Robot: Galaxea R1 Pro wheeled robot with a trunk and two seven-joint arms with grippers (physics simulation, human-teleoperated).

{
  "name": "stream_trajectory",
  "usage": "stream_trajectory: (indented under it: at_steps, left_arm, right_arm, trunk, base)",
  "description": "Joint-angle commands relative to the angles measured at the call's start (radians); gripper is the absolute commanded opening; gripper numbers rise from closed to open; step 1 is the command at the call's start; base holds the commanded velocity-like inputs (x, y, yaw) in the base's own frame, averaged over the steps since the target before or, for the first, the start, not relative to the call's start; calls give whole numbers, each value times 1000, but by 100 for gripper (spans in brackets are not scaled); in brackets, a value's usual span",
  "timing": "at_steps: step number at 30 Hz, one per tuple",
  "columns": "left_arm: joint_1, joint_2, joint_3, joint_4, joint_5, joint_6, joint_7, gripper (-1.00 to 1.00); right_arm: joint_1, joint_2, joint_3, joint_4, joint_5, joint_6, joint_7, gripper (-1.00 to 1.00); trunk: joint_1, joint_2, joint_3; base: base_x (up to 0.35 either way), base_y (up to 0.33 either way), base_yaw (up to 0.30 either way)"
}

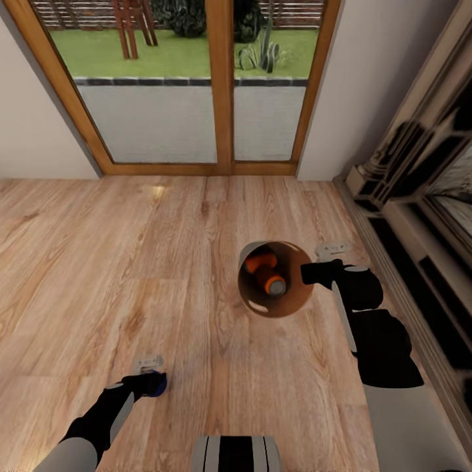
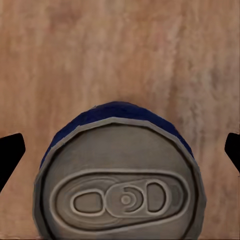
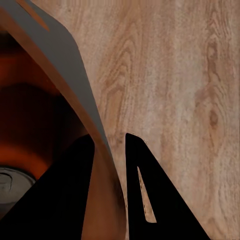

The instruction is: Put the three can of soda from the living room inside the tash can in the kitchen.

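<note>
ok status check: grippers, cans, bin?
Right gripper shut on trash can rim, bin held above living-room floor. Two orange cans inside. Left gripper around blue can, grip not confirmed. Glass doors ahead, path open.

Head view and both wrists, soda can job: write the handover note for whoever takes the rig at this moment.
Left gripper: open around the blue can, not yet gripping it.
Right gripper: shut on the rim of the trash can, one finger inside, the other outside; the bin looks lifted off the floor.
Done: two orange cans lie in the bin.
Left: blue can into the bin, bin to the kitchen; we are facing the glass doors, fireplace on the right.
</note>
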Motion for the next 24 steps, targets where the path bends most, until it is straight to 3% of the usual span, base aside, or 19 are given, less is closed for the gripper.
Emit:
stream_trajectory:
  at_steps: [1, 7, 21, 22, 24]
  left_arm:
    - [0, 0, 0, 2, 0, 0, 0, 100]
    - [0, -1, -1, 8, 1, -1, 0, 100]
    - [0, -1, 0, 8, 2, -1, 0, 100]
    - [0, -1, 0, 8, 1, -1, 0, -100]
    - [0, -1, -1, 8, 1, -1, -1, -100]
  right_arm:
    - [-1, 2, 5, -1, -23, 1, 1, -100]
    - [-1, 8, 20, 0, -20, 1, -1, -100]
    - [0, 9, 25, 1, -20, 1, -3, -100]
    - [0, 9, 25, 1, -21, 1, -3, -100]
    - [0, 9, 26, 2, -21, 1, -3, -100]
  trunk:
    - [0, 0, -4]
    - [3, -2, -27]
    - [3, -2, -27]
    - [3, -2, -27]
    - [3, -2, -27]
  base:
    - [0, 0, 0]
    - [0, 0, 0]
    - [0, 0, 0]
    - [0, 0, 0]
    - [0, 0, 0]
